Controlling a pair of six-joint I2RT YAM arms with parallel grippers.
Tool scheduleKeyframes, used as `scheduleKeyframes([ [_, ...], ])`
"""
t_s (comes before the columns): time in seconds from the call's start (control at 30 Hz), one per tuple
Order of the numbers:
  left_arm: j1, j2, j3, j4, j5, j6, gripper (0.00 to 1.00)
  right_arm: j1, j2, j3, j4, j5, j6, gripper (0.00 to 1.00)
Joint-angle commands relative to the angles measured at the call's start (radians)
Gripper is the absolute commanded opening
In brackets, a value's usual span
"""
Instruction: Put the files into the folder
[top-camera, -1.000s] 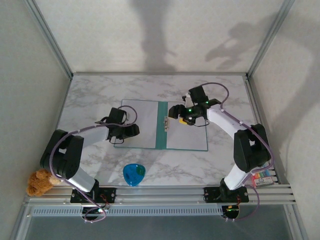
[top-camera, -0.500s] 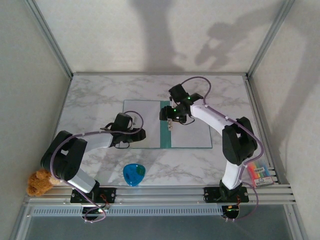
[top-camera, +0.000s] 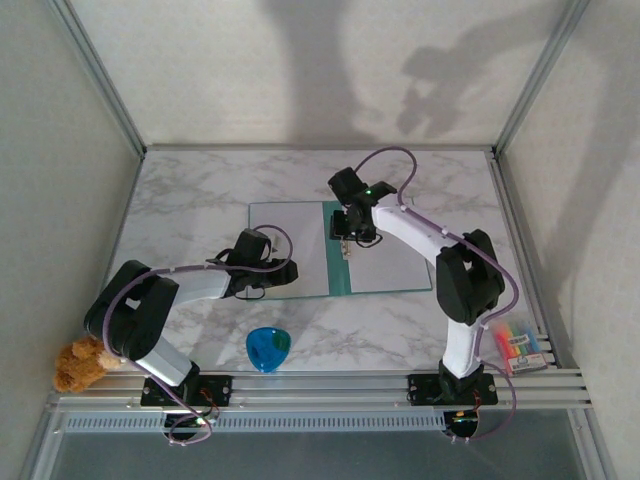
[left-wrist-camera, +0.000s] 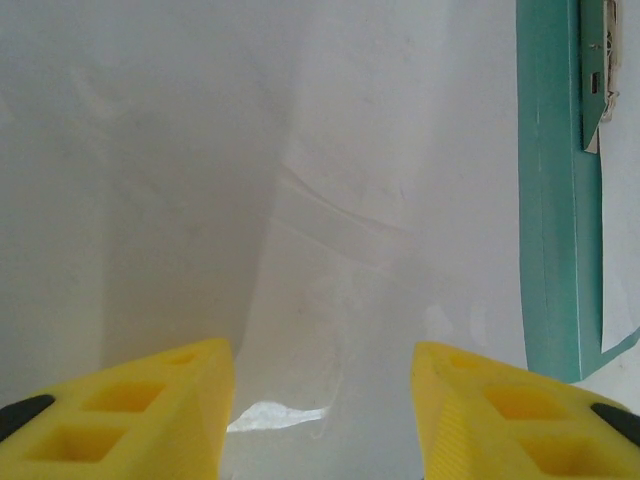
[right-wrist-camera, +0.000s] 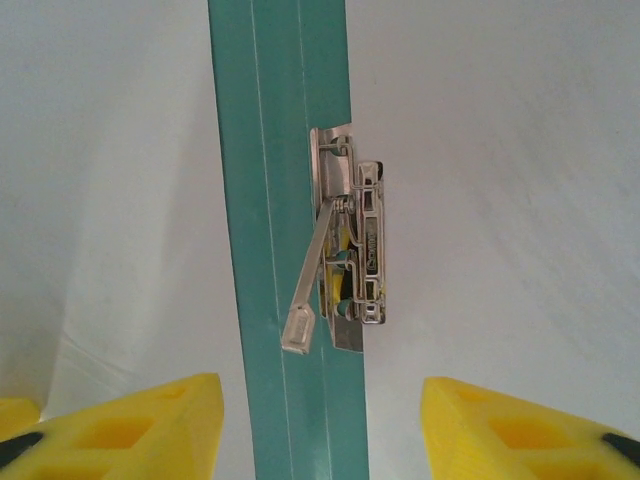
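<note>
The teal folder (top-camera: 338, 282) lies open and flat near the middle of the marble tabletop (top-camera: 180, 200), its spine strip running from near to far. The files (top-camera: 392, 262) lie as a pale sheet on the folder's right-hand leaf, just right of the spine. The left-hand leaf is pale too, and I cannot tell whether a sheet lies on it.

The left gripper (top-camera: 268, 272) hangs over the near part of the left leaf. In the left wrist view its yellow fingers (left-wrist-camera: 130, 410) stand moderately apart, and the left gripper (left-wrist-camera: 322, 400) has nothing between them but the creased pale surface below. There the spine (left-wrist-camera: 550, 200) runs up the right side, with the edge of the files (left-wrist-camera: 622, 250) beyond it.

The right gripper (top-camera: 348, 228) is over the far part of the spine. In the right wrist view its yellow fingers (right-wrist-camera: 500, 425) are also parted, with the right gripper (right-wrist-camera: 320, 420) holding nothing. The teal spine (right-wrist-camera: 285, 150) passes between them, and a metal spring clip (right-wrist-camera: 352, 250) sits on the spine's right edge, just ahead, its lever angled toward the fingers.

A blue plastic cup (top-camera: 267, 347) stands on the table near the front edge, apart from the folder. A brown plush toy (top-camera: 78, 363) sits at the near left corner, and a pack of coloured markers (top-camera: 520, 345) at the near right
</note>
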Motion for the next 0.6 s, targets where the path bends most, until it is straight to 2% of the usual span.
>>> scheduleKeyframes([
  [0.0, -0.012, 0.001, -0.019, -0.03, -0.02, -0.011, 0.51, 0.019, 0.023, 0.033, -0.023, 0.02, 0.043, 0.54],
  [0.13, -0.012, 0.008, -0.015, -0.046, -0.036, -0.003, 0.51, 0.023, 0.034, 0.031, -0.006, 0.005, 0.055, 0.54],
  [0.27, -0.012, 0.011, -0.02, -0.037, -0.033, -0.005, 0.51, 0.029, 0.054, 0.047, -0.025, 0.041, 0.073, 0.46],
  [0.37, -0.013, 0.015, -0.019, -0.035, -0.031, -0.005, 0.52, 0.027, 0.074, 0.069, -0.059, 0.07, 0.08, 0.43],
  [0.57, -0.013, 0.022, -0.019, -0.039, -0.039, -0.004, 0.52, 0.03, 0.087, 0.067, -0.036, 0.045, 0.081, 0.4],
])
